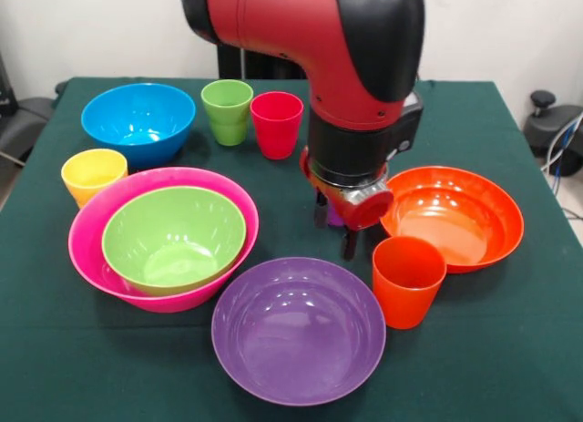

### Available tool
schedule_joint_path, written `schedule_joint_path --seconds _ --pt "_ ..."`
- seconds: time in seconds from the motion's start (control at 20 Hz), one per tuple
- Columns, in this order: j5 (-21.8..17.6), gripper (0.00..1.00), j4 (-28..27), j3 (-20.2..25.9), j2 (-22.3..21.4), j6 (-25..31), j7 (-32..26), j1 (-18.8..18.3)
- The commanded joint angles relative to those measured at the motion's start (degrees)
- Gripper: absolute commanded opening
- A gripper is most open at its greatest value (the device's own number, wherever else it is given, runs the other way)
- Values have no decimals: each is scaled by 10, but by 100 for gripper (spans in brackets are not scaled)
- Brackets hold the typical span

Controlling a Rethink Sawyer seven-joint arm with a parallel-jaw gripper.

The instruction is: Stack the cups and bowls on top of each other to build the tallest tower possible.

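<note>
- Five bowls (299, 331) are visible — green one (173, 235) inside pink (91, 249).
- Four cups (407, 281) fully visible.
- Gripper (335, 229) hides something purple; finger state unclear.

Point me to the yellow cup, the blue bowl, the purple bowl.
yellow cup (92, 174): front view, on its rim and upper wall.
blue bowl (138, 121): front view, on its inner wall.
purple bowl (298, 332): front view, on its inner floor.

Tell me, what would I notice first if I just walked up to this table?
Probably the big red and black robot arm coming down over the middle of the green table. Next, the green bowl sitting inside the big pink bowl on the picture's left. Then the wide purple bowl at the front.
</note>
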Motion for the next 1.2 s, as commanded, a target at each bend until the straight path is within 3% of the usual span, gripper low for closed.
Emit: schedule_joint_path --seconds 0.05,0.65,1.2 --pt "17 100 34 31 -7 -14 92 3" --pt "5 100 -60 23 50 17 52 -45" --pt "16 100 -57 29 69 -7 77 -30"
